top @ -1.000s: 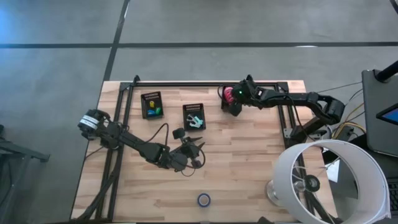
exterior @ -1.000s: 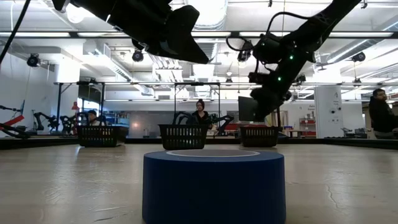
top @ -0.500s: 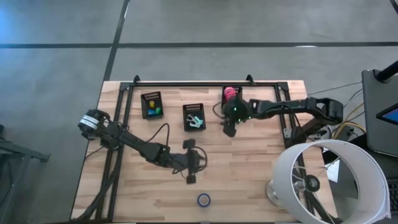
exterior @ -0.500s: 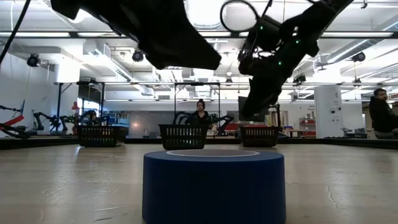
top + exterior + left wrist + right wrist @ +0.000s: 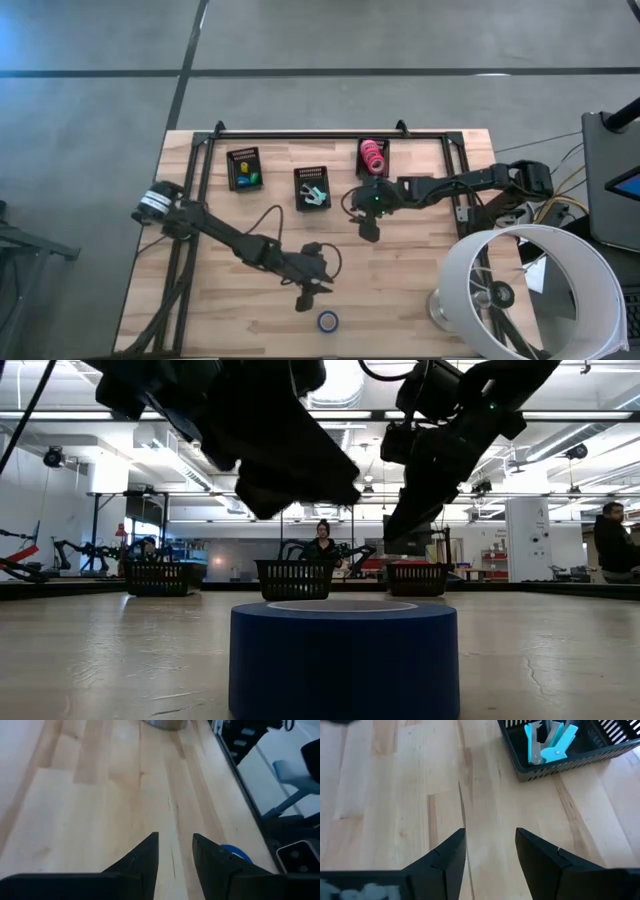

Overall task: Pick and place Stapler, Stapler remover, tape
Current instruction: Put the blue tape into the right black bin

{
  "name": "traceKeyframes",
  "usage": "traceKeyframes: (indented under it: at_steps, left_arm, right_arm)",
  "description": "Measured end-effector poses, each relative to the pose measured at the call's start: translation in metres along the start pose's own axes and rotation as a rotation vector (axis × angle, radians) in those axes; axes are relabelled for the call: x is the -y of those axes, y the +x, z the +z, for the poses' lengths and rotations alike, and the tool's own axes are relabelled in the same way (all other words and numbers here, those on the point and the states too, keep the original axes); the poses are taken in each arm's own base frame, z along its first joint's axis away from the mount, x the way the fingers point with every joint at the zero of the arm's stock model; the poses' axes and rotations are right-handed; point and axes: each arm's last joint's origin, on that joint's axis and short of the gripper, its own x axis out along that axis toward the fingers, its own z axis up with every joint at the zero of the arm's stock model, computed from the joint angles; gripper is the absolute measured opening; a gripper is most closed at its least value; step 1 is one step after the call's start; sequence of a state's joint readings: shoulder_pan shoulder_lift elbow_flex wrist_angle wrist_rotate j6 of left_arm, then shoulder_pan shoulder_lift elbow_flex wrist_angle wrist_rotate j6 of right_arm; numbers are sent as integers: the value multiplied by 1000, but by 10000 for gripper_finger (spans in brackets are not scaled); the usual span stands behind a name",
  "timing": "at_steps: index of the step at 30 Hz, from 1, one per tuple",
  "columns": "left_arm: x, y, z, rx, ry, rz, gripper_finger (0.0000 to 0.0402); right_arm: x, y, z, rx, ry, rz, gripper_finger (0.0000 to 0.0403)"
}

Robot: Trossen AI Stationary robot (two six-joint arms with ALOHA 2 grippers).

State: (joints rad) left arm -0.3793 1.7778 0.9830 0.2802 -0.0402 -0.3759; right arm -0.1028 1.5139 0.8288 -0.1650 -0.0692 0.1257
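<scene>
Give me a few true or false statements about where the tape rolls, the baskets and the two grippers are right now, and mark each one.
1. The blue tape roll lies on the table near its front edge. True.
2. The left gripper is clamped on the blue tape roll. False: it is open and beside the roll, holding nothing.
3. Pink tape rolls sit in the rightmost basket. True.
4. The right gripper holds a pink roll. False: it is open and empty.
5. The middle basket holds light blue items. True.
</scene>
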Motion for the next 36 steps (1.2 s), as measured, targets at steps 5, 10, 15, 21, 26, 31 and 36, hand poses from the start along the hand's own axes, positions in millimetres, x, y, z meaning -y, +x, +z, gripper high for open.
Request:
traceKeyframes:
  at_steps: [5, 10, 15, 21, 26, 31, 36]
  left_arm:
    - [8, 21, -10, -48, 43, -26, 122]
    - [15, 38, -5, -71, 65, -123, 122]
    - [22, 48, 0, -73, 71, -167, 122]
    - [27, 52, -11, -116, 72, -167, 122]
    - [34, 55, -24, -150, 81, -119, 122]
    - [37, 56, -34, -168, 100, -26, 122]
    - [40, 55, -36, -162, 107, -8, 122]
  right_arm:
    - [0, 0, 0, -2, 3, -1, 169]
    - [0, 1, -3, -9, 4, -2, 169]
    - [2, 3, -11, -33, 8, -5, 169]
    - [4, 7, -27, -78, 41, -12, 169]
    - [3, 12, -42, -82, 102, -10, 169]
    - [-5, 15, -53, -77, 118, 15, 169]
    - [-16, 15, -54, -76, 97, 42, 169]
